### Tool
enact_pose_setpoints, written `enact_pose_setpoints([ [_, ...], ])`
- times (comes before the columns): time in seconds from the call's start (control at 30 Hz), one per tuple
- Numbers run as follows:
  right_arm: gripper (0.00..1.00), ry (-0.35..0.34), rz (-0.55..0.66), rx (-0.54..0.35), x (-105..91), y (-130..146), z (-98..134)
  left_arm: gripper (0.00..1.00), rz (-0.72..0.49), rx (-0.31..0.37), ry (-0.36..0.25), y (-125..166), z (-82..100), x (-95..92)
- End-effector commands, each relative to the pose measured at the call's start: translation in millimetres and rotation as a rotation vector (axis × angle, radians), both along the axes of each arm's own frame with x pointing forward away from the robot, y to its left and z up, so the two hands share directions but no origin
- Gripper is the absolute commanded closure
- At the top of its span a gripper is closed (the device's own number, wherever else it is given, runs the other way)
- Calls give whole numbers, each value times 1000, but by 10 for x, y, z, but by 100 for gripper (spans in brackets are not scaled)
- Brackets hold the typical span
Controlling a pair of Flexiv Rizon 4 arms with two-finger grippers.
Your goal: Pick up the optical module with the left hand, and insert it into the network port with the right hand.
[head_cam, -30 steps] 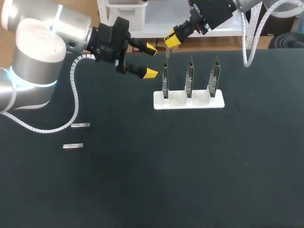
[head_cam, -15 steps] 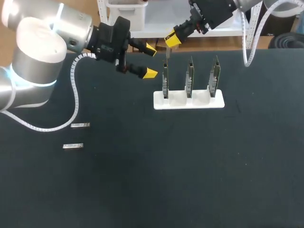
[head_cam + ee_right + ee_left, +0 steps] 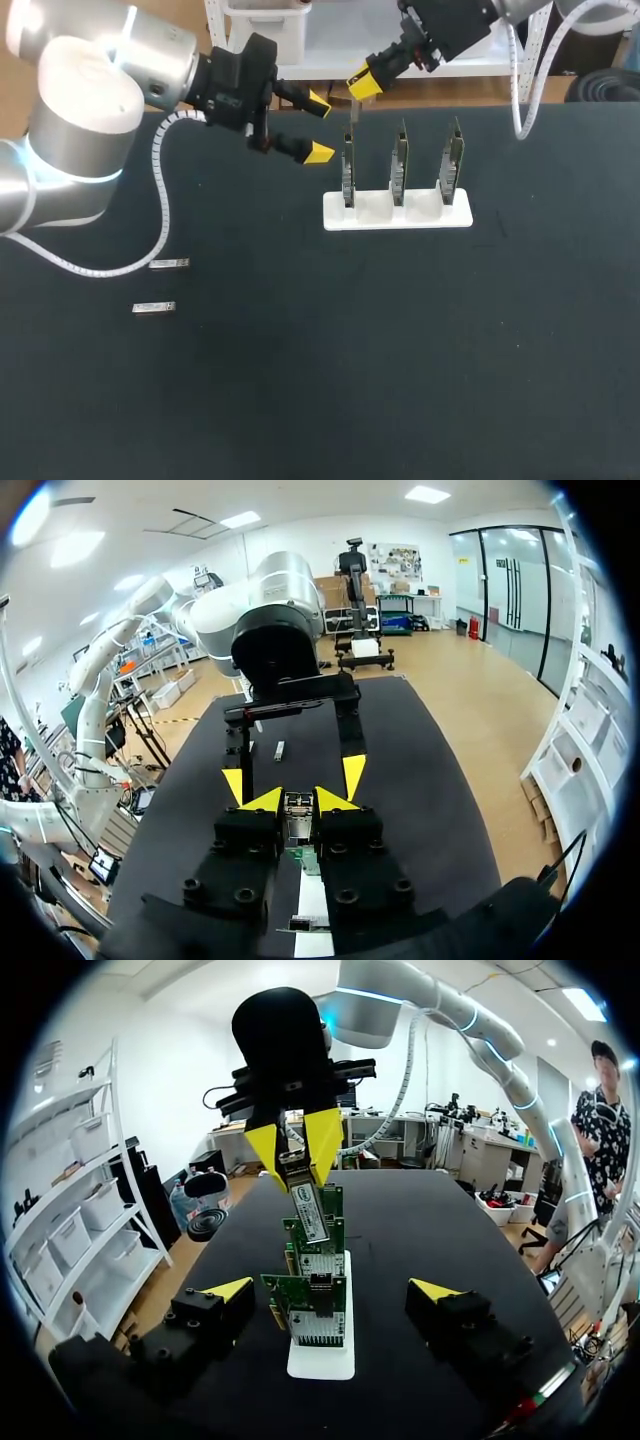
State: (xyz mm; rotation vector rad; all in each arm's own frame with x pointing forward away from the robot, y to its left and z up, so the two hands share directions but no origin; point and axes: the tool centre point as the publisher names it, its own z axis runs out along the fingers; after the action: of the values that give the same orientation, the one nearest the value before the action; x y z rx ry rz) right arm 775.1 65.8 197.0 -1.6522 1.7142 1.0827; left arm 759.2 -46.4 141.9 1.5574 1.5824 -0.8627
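Our right gripper (image 3: 360,85) pinched the optical module (image 3: 308,1200) upright at twelve o'clock over the end network card (image 3: 348,170), lined up for insertion, while our left gripper (image 3: 319,128) hung wide open at its nine o'clock.

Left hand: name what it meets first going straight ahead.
Probably the nearest circuit board in the white stand, dead ahead of the open left hand; depth is unclear.

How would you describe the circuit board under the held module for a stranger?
On the black table stands a white plastic rack of three upright green circuit boards. Pick the end board nearest the left arm; it alone has a slim silver module held over it.
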Motion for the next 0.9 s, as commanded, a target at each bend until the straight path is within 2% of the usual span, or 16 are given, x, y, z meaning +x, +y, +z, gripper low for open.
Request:
enact_pose_setpoints([
  [0.03,100,-2,-1,-2,-13,-3,5,0,13,2,1,-8,-2,-12],
  [0.9,100,-15,5,-32,-66,-5,-41,0,15,-5,2,-64,27,-12],
])
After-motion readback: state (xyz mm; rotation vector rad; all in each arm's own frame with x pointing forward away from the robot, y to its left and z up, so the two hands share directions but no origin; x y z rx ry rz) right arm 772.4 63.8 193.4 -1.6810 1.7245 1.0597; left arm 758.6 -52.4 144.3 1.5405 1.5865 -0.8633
